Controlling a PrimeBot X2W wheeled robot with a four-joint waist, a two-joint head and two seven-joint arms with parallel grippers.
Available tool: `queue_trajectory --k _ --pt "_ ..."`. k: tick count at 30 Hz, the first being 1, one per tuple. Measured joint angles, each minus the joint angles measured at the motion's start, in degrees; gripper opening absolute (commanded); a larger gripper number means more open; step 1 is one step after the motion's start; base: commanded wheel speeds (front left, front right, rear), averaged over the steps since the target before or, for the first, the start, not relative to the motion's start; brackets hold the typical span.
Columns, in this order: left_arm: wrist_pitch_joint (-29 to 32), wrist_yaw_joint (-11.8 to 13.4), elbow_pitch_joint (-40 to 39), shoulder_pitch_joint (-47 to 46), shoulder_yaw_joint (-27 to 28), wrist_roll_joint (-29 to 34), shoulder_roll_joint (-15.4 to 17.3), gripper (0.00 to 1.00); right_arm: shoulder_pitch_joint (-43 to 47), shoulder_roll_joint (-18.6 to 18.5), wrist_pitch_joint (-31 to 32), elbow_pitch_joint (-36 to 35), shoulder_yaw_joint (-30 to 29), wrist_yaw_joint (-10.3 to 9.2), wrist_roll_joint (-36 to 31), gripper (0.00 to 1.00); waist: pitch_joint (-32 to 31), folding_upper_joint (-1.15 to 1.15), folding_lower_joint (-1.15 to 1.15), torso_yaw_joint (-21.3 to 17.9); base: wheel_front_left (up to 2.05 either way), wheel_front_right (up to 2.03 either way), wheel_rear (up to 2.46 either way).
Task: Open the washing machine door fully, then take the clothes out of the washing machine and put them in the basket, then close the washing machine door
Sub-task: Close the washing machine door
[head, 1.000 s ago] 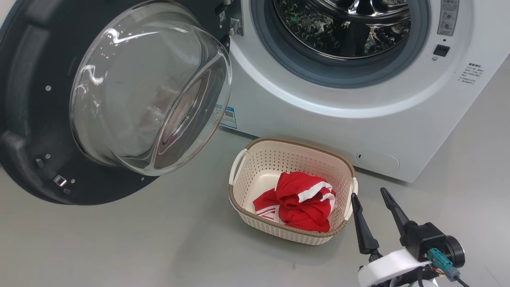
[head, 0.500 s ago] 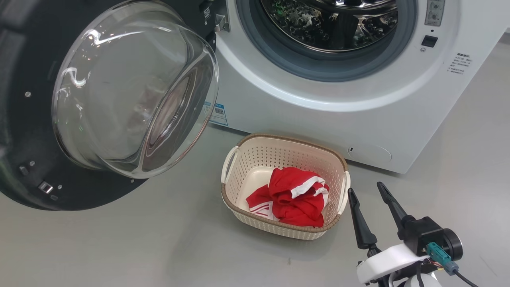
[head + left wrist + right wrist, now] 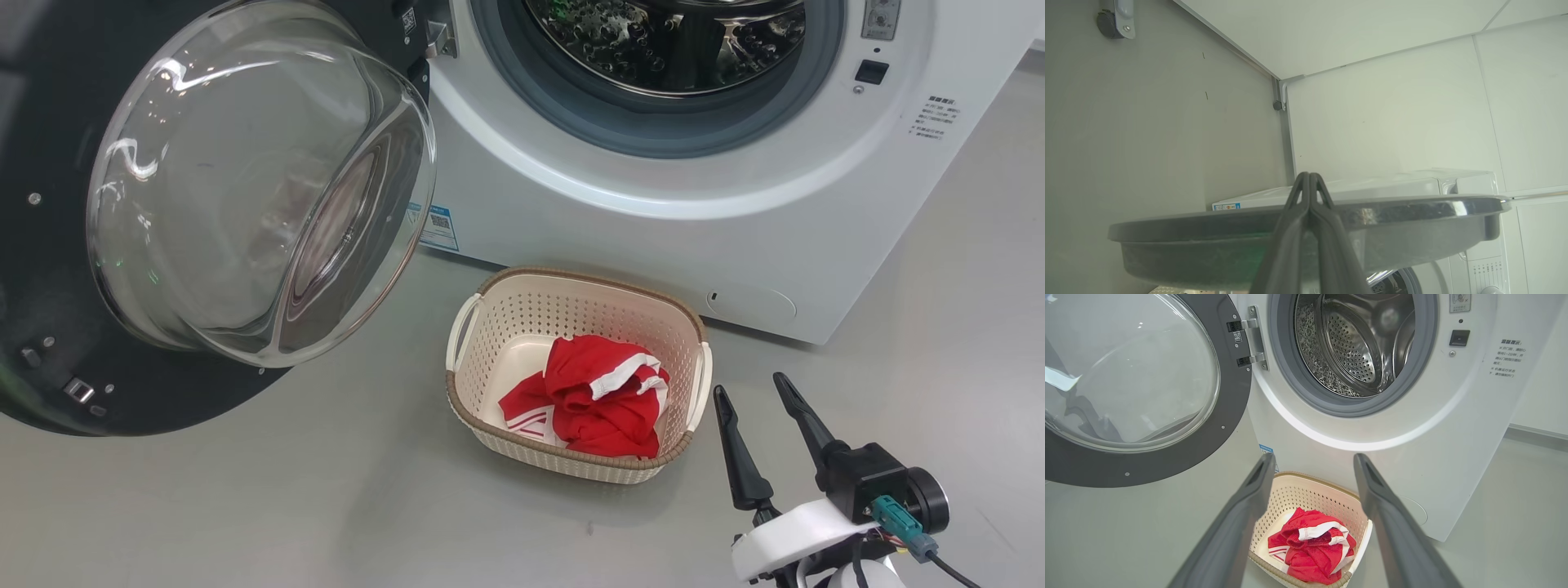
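Observation:
The washing machine [image 3: 620,237] stands with its door [image 3: 253,180] swung wide to the left, glass bowl facing out, and its steel drum [image 3: 1355,343] looks bare. On the floor in front sits the basket [image 3: 571,282], and the red clothes [image 3: 596,396] lie bunched inside it. My right gripper [image 3: 749,386] hangs open and empty just right of the basket; its wrist view looks down on the basket [image 3: 1310,486] and clothes [image 3: 1310,547]. My left gripper [image 3: 1309,176] is shut on nothing, its fingers crossing the door's dark rim [image 3: 1208,241]; I cannot tell if they touch.
Grey floor [image 3: 245,506] spreads left of and in front of the basket, partly beneath the open door. A white wall [image 3: 1392,114] rises behind the machine, and a white panel on a small castor [image 3: 1106,22] stands farther off.
The head camera has moved, so the whole picture slid left and slightly up. The door, basket and clothes keep their places, and my right gripper stays open beside the basket.

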Motion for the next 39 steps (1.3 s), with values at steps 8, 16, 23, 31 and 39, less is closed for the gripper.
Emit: queue_trajectory --k 8,16,23,31,39 --pt "3.7 -2.44 1.94 0.01 -0.12 -1.41 0.23 0.0 -0.26 -0.01 0.0 0.09 -0.03 0.0 0.0 1.0 0.29 0.0 0.0 -0.11 0.0 0.0 0.0" --pt "10.82 -6.01 2.3 0.16 -1.56 -4.87 -0.01 0.0 -0.62 0.0 0.0 0.16 -0.18 0.01 -0.05 1.0 0.56 0.0 0.0 0.03 0.0 0.0 0.0" --pt "16.8 -7.56 1.83 1.28 -2.26 -8.36 -1.29 0.0 -1.12 -0.01 0.0 0.21 -0.32 0.46 -0.13 1.0 0.91 0.0 0.0 0.07 0.0 0.0 0.0" --pt "24.19 -8.58 -0.71 3.62 -4.55 -11.0 -2.71 0.0 -1.15 -0.02 0.0 0.21 -0.45 0.49 -0.56 1.0 1.35 0.0 0.0 -0.19 0.0 0.0 0.0" --pt "29.22 -9.35 -3.92 6.39 -6.05 -11.06 -3.7 0.0 -1.53 -0.02 0.0 0.21 0.04 0.58 -0.56 1.0 1.83 0.0 0.0 -0.99 0.0 0.0 0.0"
